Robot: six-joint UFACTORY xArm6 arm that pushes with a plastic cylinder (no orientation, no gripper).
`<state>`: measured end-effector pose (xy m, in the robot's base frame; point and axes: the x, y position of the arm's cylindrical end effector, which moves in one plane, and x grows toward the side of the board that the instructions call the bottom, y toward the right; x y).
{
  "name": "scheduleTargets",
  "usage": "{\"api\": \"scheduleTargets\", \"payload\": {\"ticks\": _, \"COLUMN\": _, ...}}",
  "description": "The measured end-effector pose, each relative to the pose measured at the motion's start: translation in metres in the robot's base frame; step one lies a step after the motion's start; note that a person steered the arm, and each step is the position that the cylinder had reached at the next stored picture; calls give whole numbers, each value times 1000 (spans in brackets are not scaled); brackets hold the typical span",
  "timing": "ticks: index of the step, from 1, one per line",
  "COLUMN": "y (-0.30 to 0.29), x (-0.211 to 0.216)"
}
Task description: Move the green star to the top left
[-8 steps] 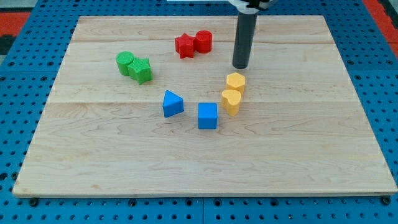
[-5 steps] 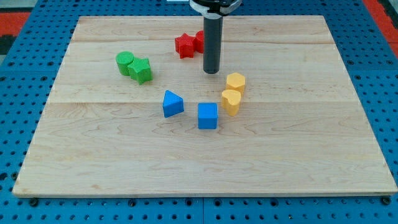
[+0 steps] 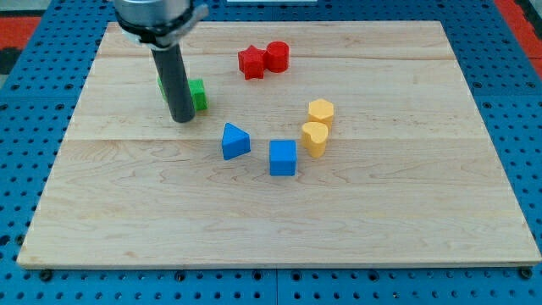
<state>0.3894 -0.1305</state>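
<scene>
My tip point(image 3: 181, 120) rests on the wooden board point(image 3: 279, 220), just below the two green blocks in the view's upper left. The rod stands in front of them and hides most of both. The green star point(image 3: 198, 94) shows as a patch to the right of the rod. The other green block point(image 3: 161, 85), rounded in shape, shows only as a sliver on the rod's left. I cannot tell whether the tip touches the star.
A red star point(image 3: 251, 62) and a red cylinder point(image 3: 276, 56) sit together near the top centre. A blue triangle point(image 3: 235, 141), a blue cube point(image 3: 283, 158) and two yellow blocks point(image 3: 321, 111) point(image 3: 314, 138) lie mid-board.
The rod has swept from the right of the red blocks, leftward across the board, to just below the green blocks. No block has visibly moved.
</scene>
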Motion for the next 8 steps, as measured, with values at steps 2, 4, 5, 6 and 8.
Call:
{"api": "scheduleTargets", "payload": {"ticks": 2, "y": 17, "x": -75}}
{"api": "scheduleTargets", "payload": {"ticks": 4, "y": 51, "x": -83}}
{"api": "scheduleTargets", "payload": {"ticks": 5, "y": 59, "x": -94}}
{"api": "scheduleTargets", "payload": {"ticks": 6, "y": 71, "x": -114}}
{"api": "scheduleTargets", "payload": {"ticks": 8, "y": 124, "x": -140}}
